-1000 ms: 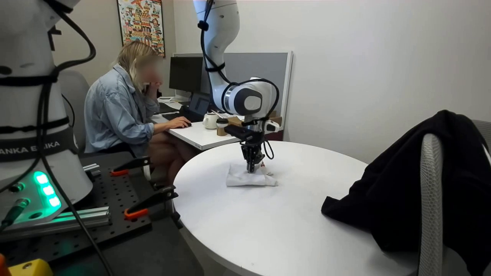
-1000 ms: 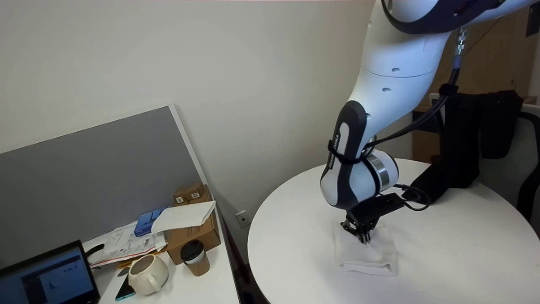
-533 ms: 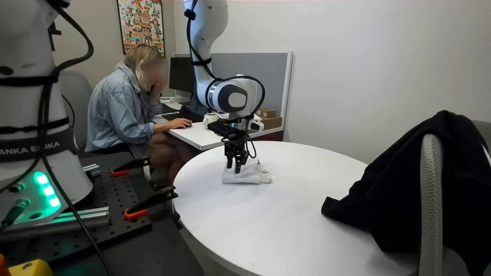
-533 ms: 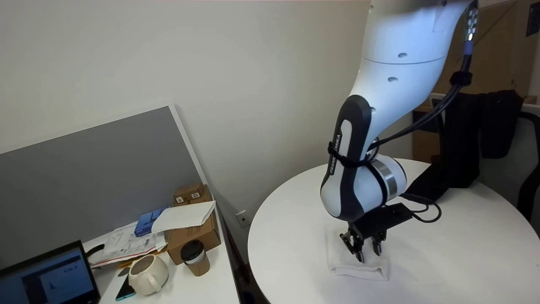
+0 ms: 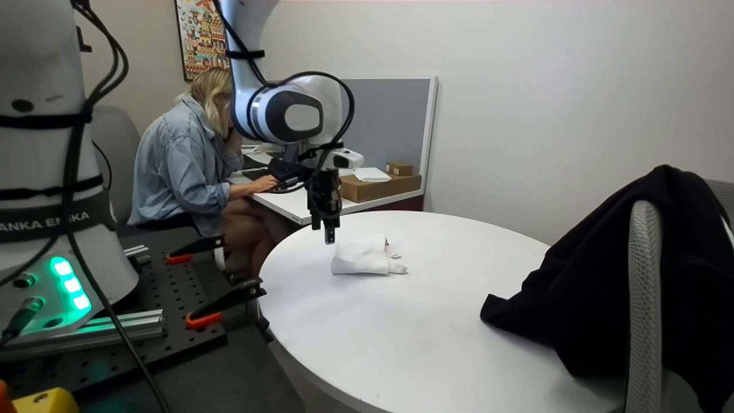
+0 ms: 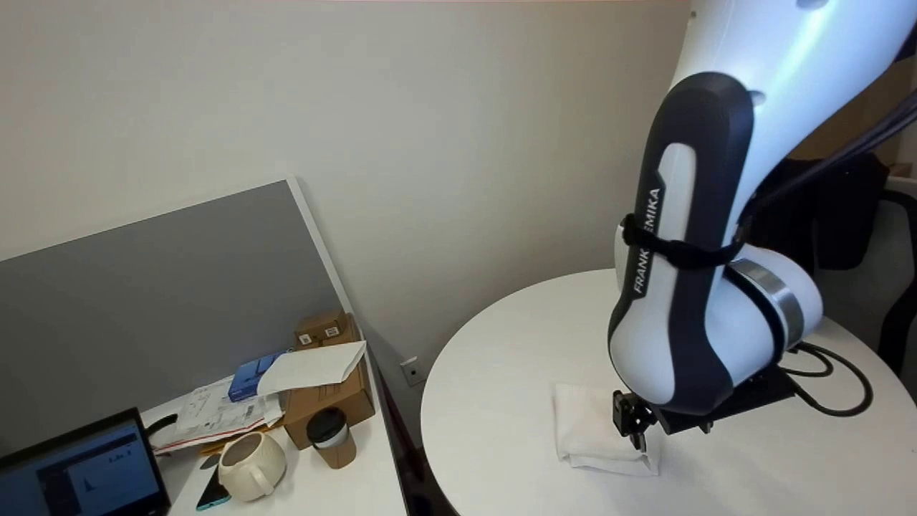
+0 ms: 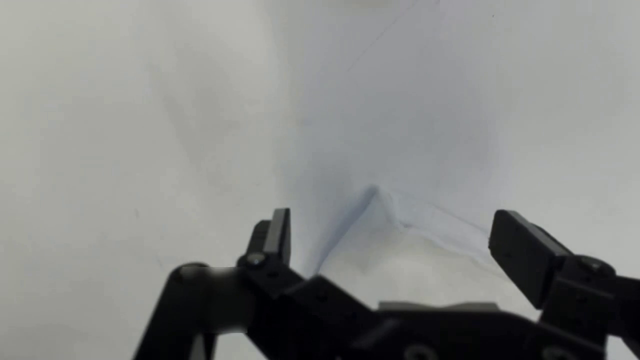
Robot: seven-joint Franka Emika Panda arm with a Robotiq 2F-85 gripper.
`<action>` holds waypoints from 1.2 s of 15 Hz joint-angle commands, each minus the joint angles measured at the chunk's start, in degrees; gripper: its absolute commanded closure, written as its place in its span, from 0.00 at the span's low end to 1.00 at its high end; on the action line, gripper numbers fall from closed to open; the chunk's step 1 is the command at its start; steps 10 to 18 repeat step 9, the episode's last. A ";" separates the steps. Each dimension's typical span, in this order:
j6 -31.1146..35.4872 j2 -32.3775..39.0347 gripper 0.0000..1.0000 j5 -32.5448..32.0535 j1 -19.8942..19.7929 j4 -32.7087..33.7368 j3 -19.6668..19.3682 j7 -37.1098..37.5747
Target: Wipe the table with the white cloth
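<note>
The white cloth lies folded and a little rumpled on the round white table. In an exterior view my gripper hangs above the tabletop, just to the left of the cloth and apart from it. In the wrist view the jaws stand wide apart, and a corner of the cloth shows below and between the black fingers, with nothing held. An exterior view has the arm covering part of the gripper and the right side of the cloth.
A person sits at a desk beside the table. On that desk are a mug, a lidded paper cup, a cardboard box and a laptop. A black garment over a chair reaches onto the table.
My gripper has opened and let go of the cloth, then risen and moved left in an exterior view, toward the robot's base. The cloth shifted slightly left at first and now lies still.
</note>
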 commanded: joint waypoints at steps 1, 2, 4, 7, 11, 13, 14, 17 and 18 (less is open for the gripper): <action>5.82 -12.22 0.00 -4.38 13.72 -13.02 -11.82 8.95; 3.44 -8.07 0.00 -3.57 15.15 -5.98 -12.22 10.29; 3.85 -8.31 0.00 -3.24 13.37 -7.60 -10.72 8.71; 3.73 -9.32 0.00 -4.28 17.09 -6.82 -13.27 12.20; 3.73 -9.30 0.00 -4.34 17.18 -6.83 -13.58 12.33; 3.73 -9.30 0.00 -4.34 17.18 -6.83 -13.58 12.33; 3.73 -9.30 0.00 -4.34 17.18 -6.83 -13.58 12.33; 3.73 -9.30 0.00 -4.34 17.18 -6.83 -13.58 12.33; 3.73 -9.30 0.00 -4.34 17.18 -6.83 -13.58 12.33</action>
